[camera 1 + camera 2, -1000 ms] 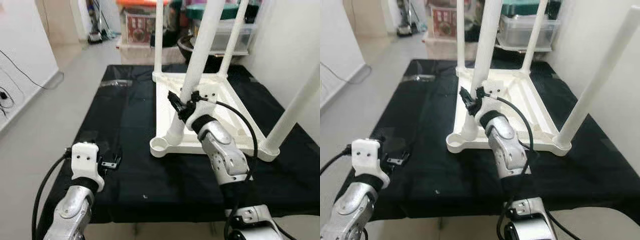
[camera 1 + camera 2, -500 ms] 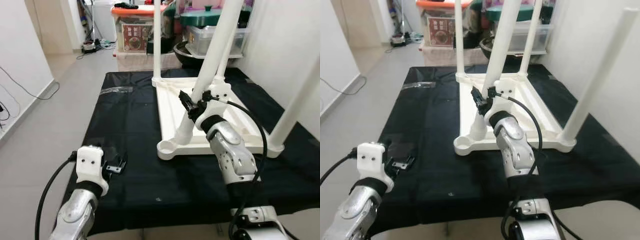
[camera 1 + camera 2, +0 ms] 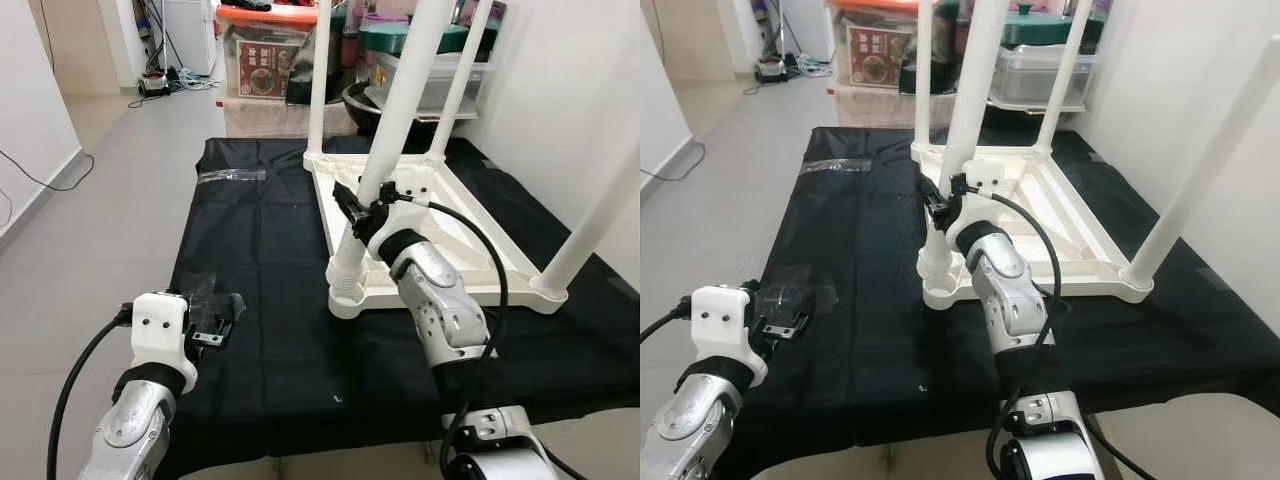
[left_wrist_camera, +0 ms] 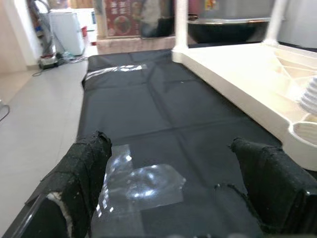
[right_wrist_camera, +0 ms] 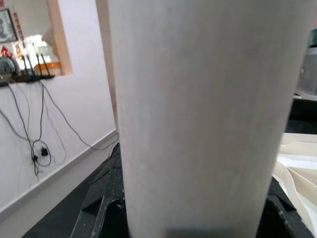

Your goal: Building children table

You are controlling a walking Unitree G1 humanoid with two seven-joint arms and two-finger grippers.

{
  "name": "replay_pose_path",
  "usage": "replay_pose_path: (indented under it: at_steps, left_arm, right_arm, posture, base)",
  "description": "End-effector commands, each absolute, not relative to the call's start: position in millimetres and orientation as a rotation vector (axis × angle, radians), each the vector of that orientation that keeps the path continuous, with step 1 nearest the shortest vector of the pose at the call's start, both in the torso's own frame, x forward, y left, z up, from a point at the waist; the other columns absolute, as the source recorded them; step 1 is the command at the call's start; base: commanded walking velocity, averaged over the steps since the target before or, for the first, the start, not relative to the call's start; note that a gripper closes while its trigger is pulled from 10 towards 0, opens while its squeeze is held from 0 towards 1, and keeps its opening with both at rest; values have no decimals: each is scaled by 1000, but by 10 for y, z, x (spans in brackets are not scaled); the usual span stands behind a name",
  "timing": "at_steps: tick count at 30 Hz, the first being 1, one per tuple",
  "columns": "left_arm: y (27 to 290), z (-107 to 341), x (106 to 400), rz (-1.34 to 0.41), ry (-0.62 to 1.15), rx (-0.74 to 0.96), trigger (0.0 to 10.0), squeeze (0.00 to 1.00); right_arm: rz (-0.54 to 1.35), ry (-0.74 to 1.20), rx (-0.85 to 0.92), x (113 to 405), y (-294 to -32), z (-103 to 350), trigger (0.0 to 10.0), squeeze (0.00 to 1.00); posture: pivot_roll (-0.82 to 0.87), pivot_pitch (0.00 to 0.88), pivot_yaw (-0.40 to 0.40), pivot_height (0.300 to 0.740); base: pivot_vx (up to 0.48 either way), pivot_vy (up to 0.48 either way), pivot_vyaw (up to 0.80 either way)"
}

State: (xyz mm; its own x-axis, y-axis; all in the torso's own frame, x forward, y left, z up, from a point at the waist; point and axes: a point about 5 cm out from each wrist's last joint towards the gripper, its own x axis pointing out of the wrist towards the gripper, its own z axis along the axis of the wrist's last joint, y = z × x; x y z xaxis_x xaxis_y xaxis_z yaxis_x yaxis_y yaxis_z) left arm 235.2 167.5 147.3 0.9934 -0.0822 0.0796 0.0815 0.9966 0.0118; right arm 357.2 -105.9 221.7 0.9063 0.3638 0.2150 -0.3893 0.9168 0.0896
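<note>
The upturned white children's table top (image 3: 430,215) looks like moulded plastic, smooth with a soft sheen, its underside ribbed. The round white plastic leg (image 3: 385,165) gripped by the right hand (image 3: 362,212) is smooth and faintly satin, with a ridged, threaded-looking foot where it meets the corner socket. A black cloth (image 3: 255,250) covers the counter; it is matt and creased, and a crumpled patch of clear glossy film (image 4: 141,183) lies on it, catching the light. The left hand (image 4: 173,198) has fingers (image 4: 86,171) wrapped in rough, frayed black fabric tape. Both forearms are brushed silver metal, with white matt plastic wrist housings and glossy black cables. The floor (image 3: 90,200) is pale, smooth tile.
</note>
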Motion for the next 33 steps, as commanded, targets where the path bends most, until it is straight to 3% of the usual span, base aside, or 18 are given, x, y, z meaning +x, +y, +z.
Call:
replay_pose_path:
  at_steps: [1,4,15,33]
  left_arm:
    - [1686,1459,2346,-83,-81,21,10000,0]
    - [1688,1461,2347,-83,-81,25,10000,0]
    - [1697,1476,2358,-81,-87,23,10000,0]
    - [1698,1521,2375,-76,-108,-44,10000,0]
  right_arm:
    - [390,-192,143,3574,-1050,2210,10000,0]
    - [390,-194,143,3574,-1050,2210,10000,0]
    - [384,-203,125,3571,-1049,2207,10000,0]
    - [379,-189,126,3593,-1049,2195,10000,0]
  posture:
    - [35,0,-51,740]
    - [35,0,-51,740]
    - [36,0,-48,740]
    - [34,0,-43,740]
  base:
    - [0,0,-800]
    - [0,0,-800]
    - [0,0,0]
    - [311,0,-44]
